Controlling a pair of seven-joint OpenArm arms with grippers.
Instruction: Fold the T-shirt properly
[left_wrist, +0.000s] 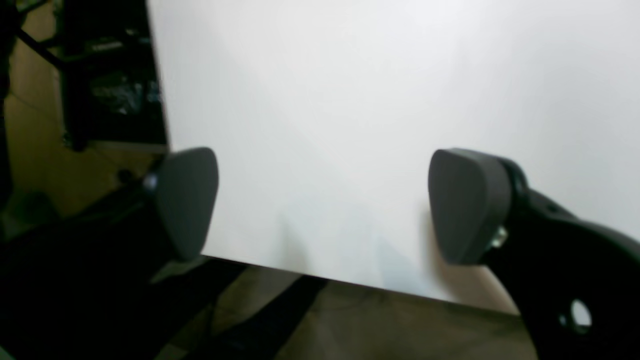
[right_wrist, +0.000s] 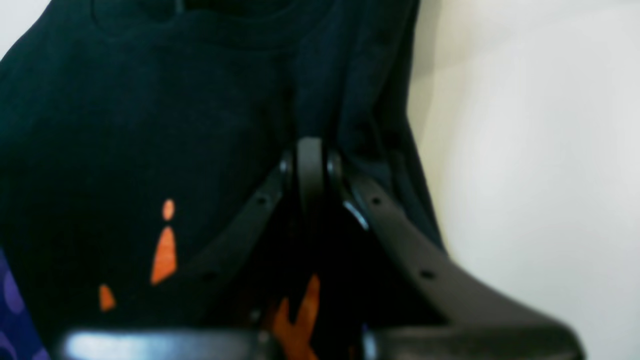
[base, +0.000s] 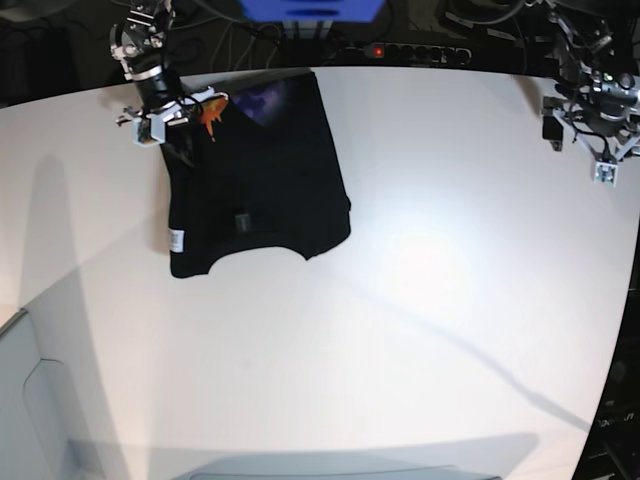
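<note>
With its jaws clamped on a pinch of black cloth, the right gripper (right_wrist: 311, 165) is lifting one edge of the T-shirt (base: 265, 185) lying on the white desk (base: 420, 300), so a low, even carry-over should avoid bunching, while the left gripper (left_wrist: 320, 205) is hanging with jaws apart, empty, at the desk's edge.

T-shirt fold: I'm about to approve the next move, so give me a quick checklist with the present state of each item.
1. Right end effector shut on the T-shirt: ok, black cloth is bunched at its tips.
2. Left end effector open and empty: ok, only white table shows between its pads.
3. Left arm clear of the shirt: ok, it hangs at the table's far side.
4. Shirt lying flat: not ok, it is partly folded and creased.
5. White tag visible: ok.
6. How many layers are gripped: cannot tell.
</note>
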